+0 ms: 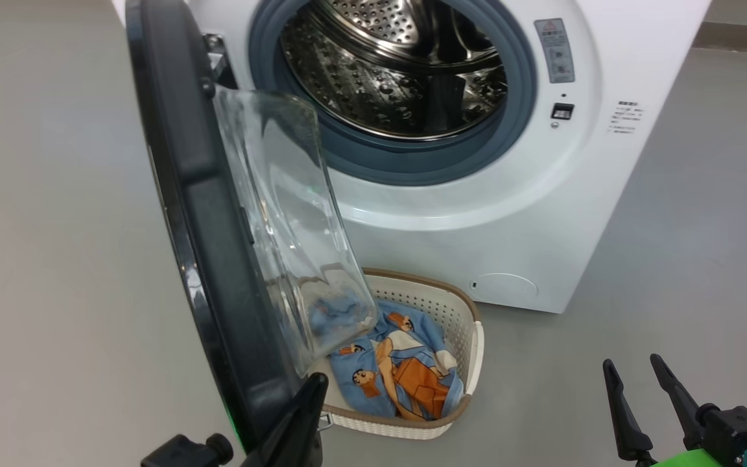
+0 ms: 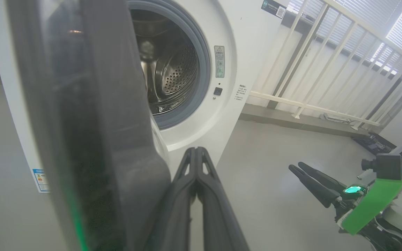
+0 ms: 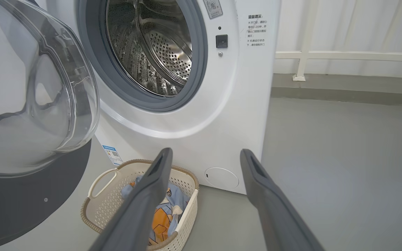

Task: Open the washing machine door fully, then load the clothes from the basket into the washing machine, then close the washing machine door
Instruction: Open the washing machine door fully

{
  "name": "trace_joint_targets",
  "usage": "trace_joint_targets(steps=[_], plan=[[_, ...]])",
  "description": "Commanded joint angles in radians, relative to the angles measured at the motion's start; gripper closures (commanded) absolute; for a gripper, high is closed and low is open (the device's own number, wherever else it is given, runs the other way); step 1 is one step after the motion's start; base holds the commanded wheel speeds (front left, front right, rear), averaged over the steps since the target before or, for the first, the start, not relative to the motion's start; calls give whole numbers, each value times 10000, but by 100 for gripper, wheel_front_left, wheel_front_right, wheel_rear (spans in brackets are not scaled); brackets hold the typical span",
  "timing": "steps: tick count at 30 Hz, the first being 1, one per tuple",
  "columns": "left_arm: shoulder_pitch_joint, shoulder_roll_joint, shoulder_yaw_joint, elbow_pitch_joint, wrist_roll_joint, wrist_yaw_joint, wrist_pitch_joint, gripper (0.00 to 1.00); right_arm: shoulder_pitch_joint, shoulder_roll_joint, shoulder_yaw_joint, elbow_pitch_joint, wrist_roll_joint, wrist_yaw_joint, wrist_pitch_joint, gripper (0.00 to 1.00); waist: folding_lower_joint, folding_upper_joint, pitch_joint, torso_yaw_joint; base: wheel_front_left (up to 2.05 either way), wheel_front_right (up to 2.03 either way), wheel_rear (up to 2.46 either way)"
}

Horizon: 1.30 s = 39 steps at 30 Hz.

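Pinching together, the left fingers [image 2: 187, 184] sit beside the washing machine door [image 2: 92, 122].

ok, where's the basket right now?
Head view, lower centre: the basket sits on the floor before the washing machine, partly behind the open door, the clothes inside it.

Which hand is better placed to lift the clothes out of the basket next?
The right hand, probably. It is open, and its wrist view faces the basket with the clothes in sight. The left hand is shut beside the door, which overhangs the basket's left side.
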<state>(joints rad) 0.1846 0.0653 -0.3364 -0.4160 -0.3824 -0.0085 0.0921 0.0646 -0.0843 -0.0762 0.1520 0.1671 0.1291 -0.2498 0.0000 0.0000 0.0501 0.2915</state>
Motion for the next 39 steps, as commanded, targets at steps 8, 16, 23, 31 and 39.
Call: trace_joint_targets(steps=[8,16,23,31,39], plan=[[-485,-25,751,220,95,527,-260,100,-128,-121,269,-137,-56,16,-120,0,0,0,-21,740,0,0,0],[-564,10,1313,660,-35,839,-469,100,-39,-124,338,-84,-26,16,-120,0,0,0,-105,1157,0,0,0],[-778,276,2419,1479,-256,1199,-839,100,5,-166,431,-62,4,16,-120,0,0,0,-95,1337,0,0,0],[-1668,594,3352,3189,-536,1369,-1260,100,66,-175,540,6,8,16,-120,0,0,0,-71,1299,0,0,0],[-2916,1129,4362,5469,-820,1443,-2096,100,182,-194,531,75,16,16,-120,0,0,0,-72,1049,0,0,0]])
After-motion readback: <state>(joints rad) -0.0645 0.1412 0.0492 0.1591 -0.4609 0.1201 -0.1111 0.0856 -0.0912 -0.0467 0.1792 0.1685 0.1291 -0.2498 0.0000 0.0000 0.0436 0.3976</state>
